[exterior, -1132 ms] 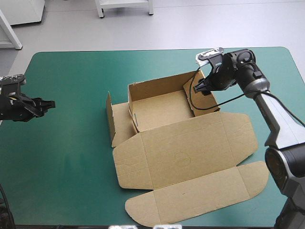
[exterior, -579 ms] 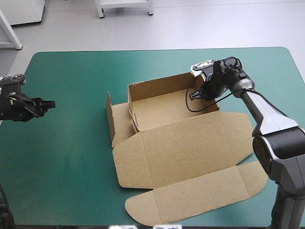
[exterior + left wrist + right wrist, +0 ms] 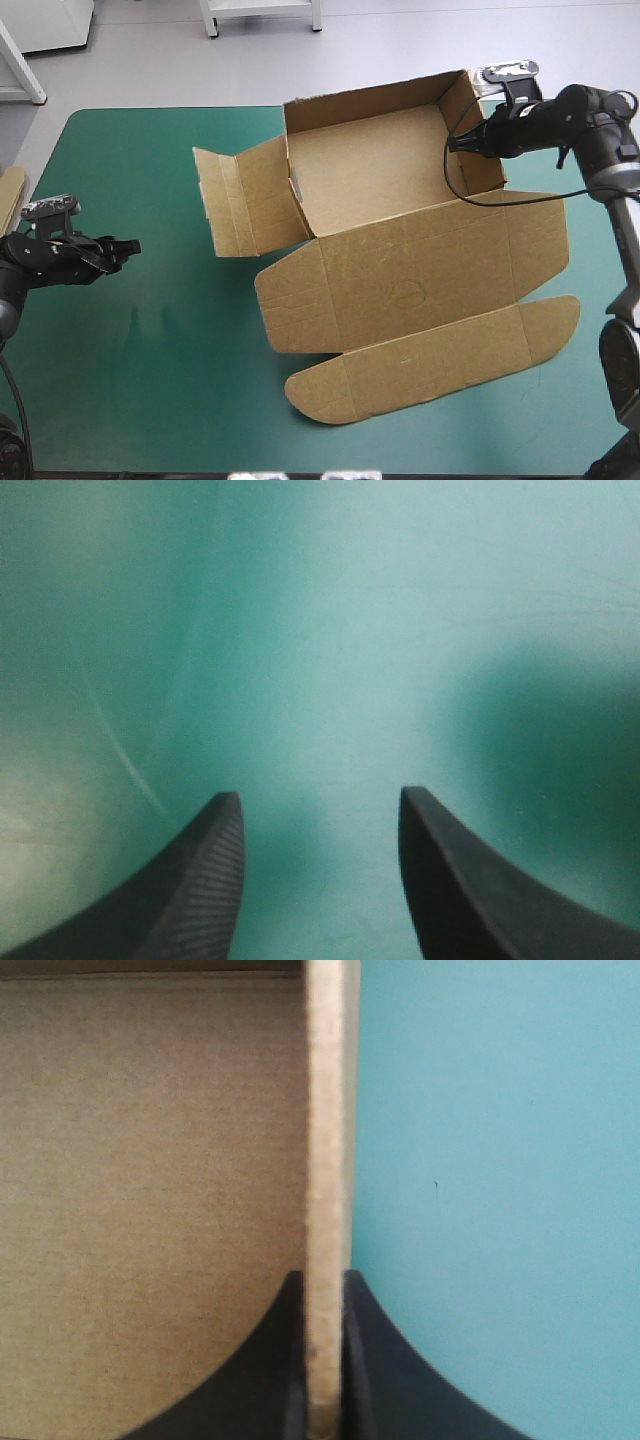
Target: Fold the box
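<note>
Box [image 3: 400,230] lies right of centre on the teal-green cover [image 3: 130,380]: tray part toward the far edge with its far and right walls up, lid [image 3: 410,285] and rounded tuck flap [image 3: 430,365] flat toward the near edge, left side flap [image 3: 240,200] splayed outward, not tucked. Tray looks tipped up off the cover, but contact underneath cannot be seen. Risks (judged): the whole sheet hangs on one pinch at the right wall [image 3: 478,135] with nothing pinning the left side, so a pull from the right arm could drag or swing the box instead of forming a fold. The wall is thin board, and a sideways load at the pinch could crease or tear it. The grip is near the wall's top edge and could slip off. The loose left flap may drop further out and get in the way of tucking. Right arm comes in from the right, forearm near level, wrist pointing left; right gripper [image 3: 453,147] is clamped on the right wall, one of its black fingers [image 3: 265,1370] inside the tray, the other outside over the cover. Left arm is low near the table's left edge, well apart from the box; left gripper [image 3: 133,245] is parted and empty, only cover ahead. Edge of more board [image 3: 10,190] shows at the far left
</note>
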